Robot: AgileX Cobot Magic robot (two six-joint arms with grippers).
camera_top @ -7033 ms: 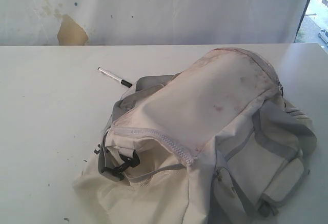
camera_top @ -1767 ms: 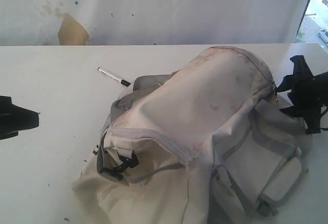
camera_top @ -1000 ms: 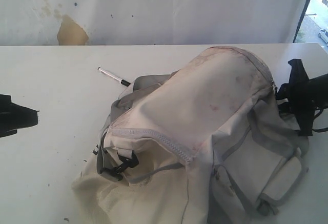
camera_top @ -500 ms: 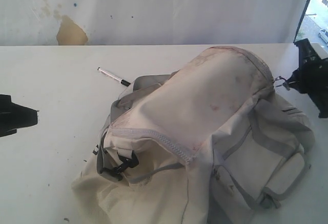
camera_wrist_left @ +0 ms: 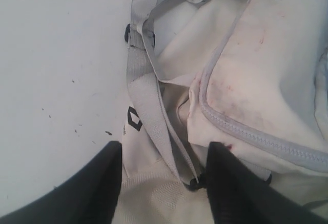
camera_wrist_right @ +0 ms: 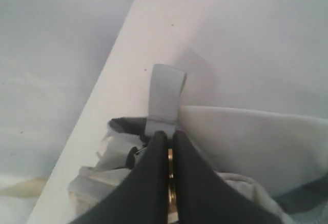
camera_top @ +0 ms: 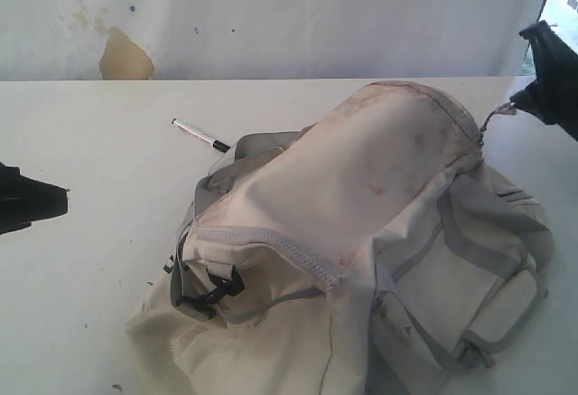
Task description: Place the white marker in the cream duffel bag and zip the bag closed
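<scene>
Table: right tool pinches zip tab of cream duffel bag; logo illegible.

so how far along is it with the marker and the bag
Nothing is finished. The white marker lies on the table, outside the cream duffel bag. In hand: the right claw is shut on the zip pull; the left claw is open. Left: bag the marker, zip shut.

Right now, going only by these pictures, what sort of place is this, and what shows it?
Probably a robot test bench: a plain white table before a stained white backdrop, a black left tool and right tool at the sides, and only a cream duffel bag and white marker laid out.
</scene>
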